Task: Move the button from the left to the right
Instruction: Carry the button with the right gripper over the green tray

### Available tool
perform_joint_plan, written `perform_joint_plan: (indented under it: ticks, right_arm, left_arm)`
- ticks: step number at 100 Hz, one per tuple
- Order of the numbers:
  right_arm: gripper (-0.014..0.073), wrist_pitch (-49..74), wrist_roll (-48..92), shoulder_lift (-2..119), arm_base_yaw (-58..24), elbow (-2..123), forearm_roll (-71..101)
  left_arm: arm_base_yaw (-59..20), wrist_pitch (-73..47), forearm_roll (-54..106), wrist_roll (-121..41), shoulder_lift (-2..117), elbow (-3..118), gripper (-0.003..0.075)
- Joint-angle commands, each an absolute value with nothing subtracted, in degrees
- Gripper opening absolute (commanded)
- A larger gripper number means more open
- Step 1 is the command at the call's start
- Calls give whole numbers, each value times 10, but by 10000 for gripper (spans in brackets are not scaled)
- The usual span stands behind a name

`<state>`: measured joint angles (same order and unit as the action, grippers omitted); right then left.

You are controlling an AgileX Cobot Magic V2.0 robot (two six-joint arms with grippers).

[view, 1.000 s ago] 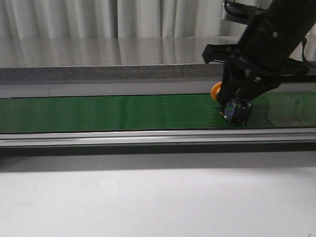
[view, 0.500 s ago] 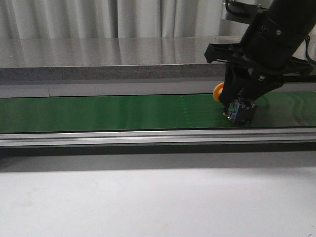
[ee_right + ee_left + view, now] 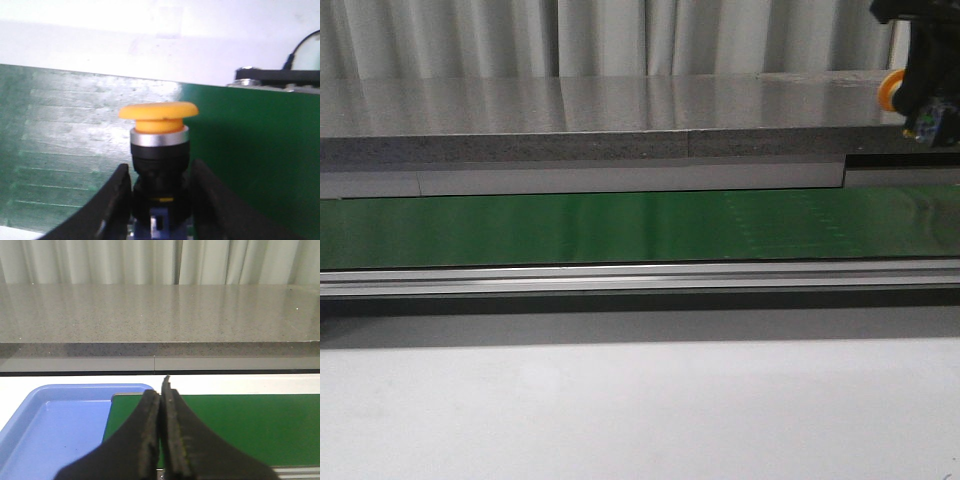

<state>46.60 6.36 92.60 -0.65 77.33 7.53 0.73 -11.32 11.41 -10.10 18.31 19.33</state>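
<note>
The button [image 3: 159, 155] is sitting clamped in the right end effector [image 3: 159, 200], its black body pinched between the two dark fingers [image 3: 116, 197] while the silver collar and the round yellow-orange head are standing clear above the fingertips. In the front view the button [image 3: 893, 92] is hanging in the air at the far right edge of the scene, high above the green belt [image 3: 620, 228], with only a sliver of its orange head showing to the left of the right end effector [image 3: 928, 100], and a small bluish patch is showing just below the end effector's black body. Beneath the held button, in the right wrist view, the green belt [image 3: 240, 145] is stretching out with pale reflections on it, and a strip of white table [image 3: 150, 45] is lying beyond it. The left end effector [image 3: 161, 435] is clenched on nothing, its two dark fingers [image 3: 145, 440] pressing flat against each other, well apart from the button. Below it a blue tray [image 3: 50, 430] is lying at the left end of the green belt [image 3: 240, 425], its edge touching the belt's end. A grey stone-like counter [image 3: 570, 120] is running along the far side of the belt, with pale curtains [image 3: 520, 35] hanging behind it.
</note>
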Motion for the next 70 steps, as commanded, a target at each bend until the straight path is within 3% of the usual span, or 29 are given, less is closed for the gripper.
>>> perform_joint_plan:
  ticks: [1, 40, 70]
  right_arm:
    - [216, 464, 105, 898, 29, 808, 73]
    - [216, 460, 181, 914, 198, 817, 73]
    - [216, 409, 225, 987, 238, 817, 72]
  left_arm:
    - [3, -65, 121, -102, 187, 209, -20]
    - [3, -65, 121, -102, 187, 209, -20]
    - [3, -65, 121, -102, 187, 209, -20]
